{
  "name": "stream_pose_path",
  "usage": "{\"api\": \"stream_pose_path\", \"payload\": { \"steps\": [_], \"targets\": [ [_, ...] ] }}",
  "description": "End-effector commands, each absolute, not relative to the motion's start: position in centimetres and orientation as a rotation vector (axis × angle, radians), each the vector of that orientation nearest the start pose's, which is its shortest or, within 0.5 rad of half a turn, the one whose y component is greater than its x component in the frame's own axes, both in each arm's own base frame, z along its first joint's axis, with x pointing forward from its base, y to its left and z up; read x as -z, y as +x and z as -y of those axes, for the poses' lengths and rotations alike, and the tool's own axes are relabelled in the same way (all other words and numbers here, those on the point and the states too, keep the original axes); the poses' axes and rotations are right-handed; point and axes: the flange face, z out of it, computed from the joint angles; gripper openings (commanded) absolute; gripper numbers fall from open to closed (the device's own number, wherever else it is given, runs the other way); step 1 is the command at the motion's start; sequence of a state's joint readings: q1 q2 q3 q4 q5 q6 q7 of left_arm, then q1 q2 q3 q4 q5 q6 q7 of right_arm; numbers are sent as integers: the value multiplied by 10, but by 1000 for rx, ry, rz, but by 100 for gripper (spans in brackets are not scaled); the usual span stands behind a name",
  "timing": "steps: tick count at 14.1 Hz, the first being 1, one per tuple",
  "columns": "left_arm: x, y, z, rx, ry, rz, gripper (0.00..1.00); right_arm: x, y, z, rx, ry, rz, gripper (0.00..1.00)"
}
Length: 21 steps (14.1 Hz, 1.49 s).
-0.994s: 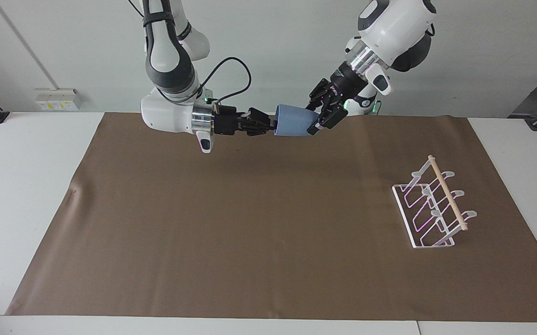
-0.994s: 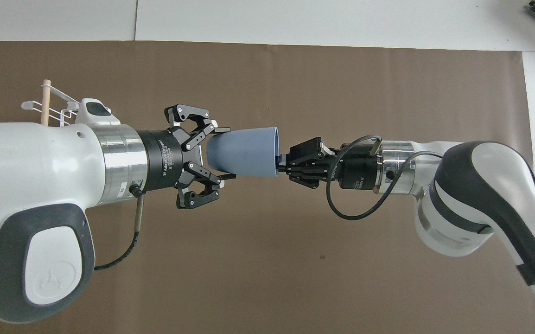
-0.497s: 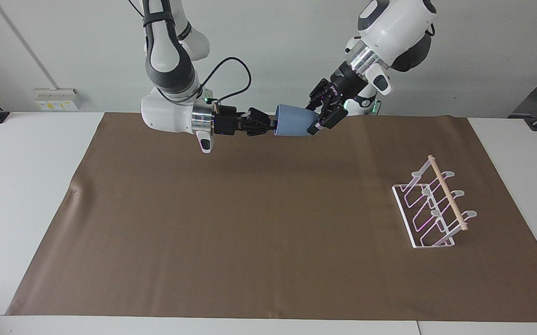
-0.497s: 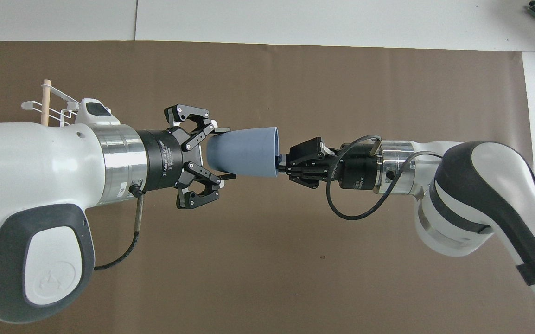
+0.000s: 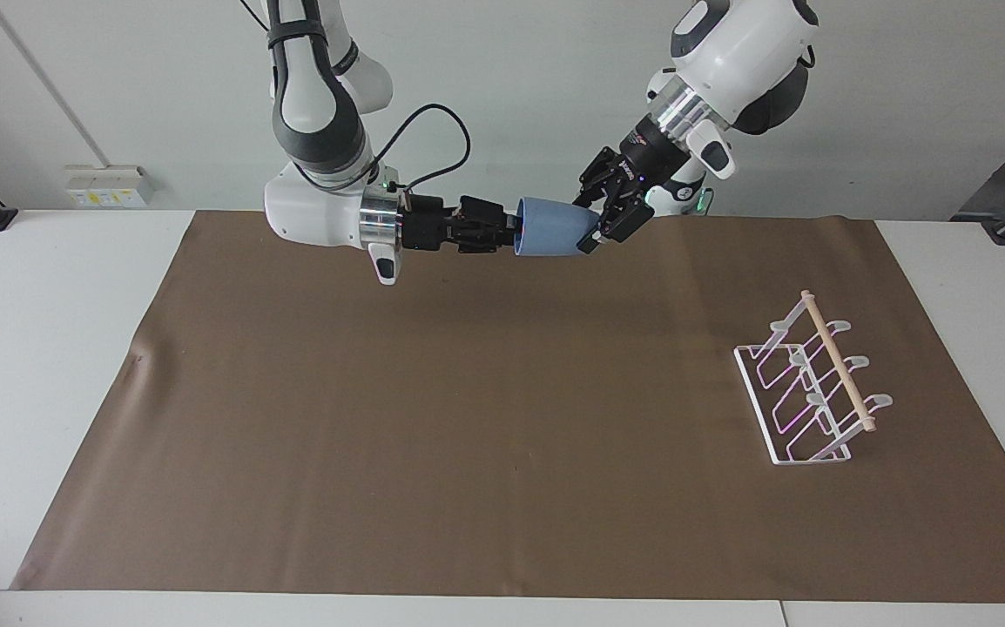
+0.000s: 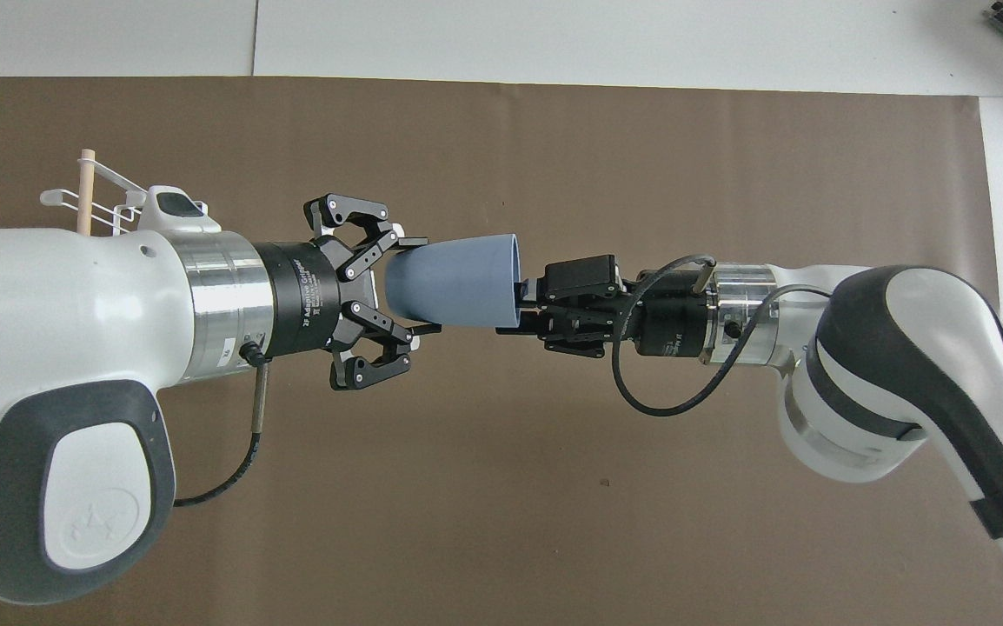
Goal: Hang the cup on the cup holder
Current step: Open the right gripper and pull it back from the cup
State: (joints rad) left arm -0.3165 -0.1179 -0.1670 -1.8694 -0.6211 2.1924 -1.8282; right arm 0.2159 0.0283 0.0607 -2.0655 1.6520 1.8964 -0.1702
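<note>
**Cup held in the air between 2 arms**

The left gripper [image 6: 415, 287] is clamped on the base of the blue cup [image 6: 454, 280], held sideways above the brown mat [image 5: 468, 418]. The right gripper [image 6: 526, 306] sits at the cup's rim, its jaws seemingly parted. The cup holder [image 5: 812, 383] stands on the mat toward the left arm's end. White table [image 5: 41, 348], pale wall [image 5: 511, 87].

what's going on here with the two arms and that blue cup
A handover in mid-air. The left end effector is clamped on the base of the blue cup, held sideways above the brown mat. The right end effector is at the cup's rim. The cup holder stands empty toward the left arm's end of the table.
</note>
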Motion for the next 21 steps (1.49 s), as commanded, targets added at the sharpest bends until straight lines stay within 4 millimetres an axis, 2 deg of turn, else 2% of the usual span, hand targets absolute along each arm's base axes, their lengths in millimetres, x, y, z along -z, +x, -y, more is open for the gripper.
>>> {"api": "stream_pose_path", "payload": {
  "steps": [1,6,8,9,10,11,16,21],
  "targets": [
    [-617,484,283,417,1721,-1804,0,-478,525,-220,-238,-1612,-344,84],
    [-617,485,280,411,1723,-1801,0,-476,526,-208,-249,-1645,-314,84],
    [-617,488,276,397,1730,-1794,0,-473,527,-192,-260,-1683,-286,84],
    [-616,488,276,363,1766,-1779,0,-474,529,-178,-266,-1711,-263,86],
    [-614,488,274,343,1780,-1780,0,-474,530,-169,-268,-1750,-243,90],
    [-612,489,272,320,1796,-1782,0,-479,531,-163,-261,-1805,-211,100],
    [-606,509,230,65,1928,-1774,0,-496,546,-139,-223,-2117,-141,100],
    [-601,520,203,-217,2098,-1735,0,-524,573,-117,-92,-2553,-115,100]
  ]
}}
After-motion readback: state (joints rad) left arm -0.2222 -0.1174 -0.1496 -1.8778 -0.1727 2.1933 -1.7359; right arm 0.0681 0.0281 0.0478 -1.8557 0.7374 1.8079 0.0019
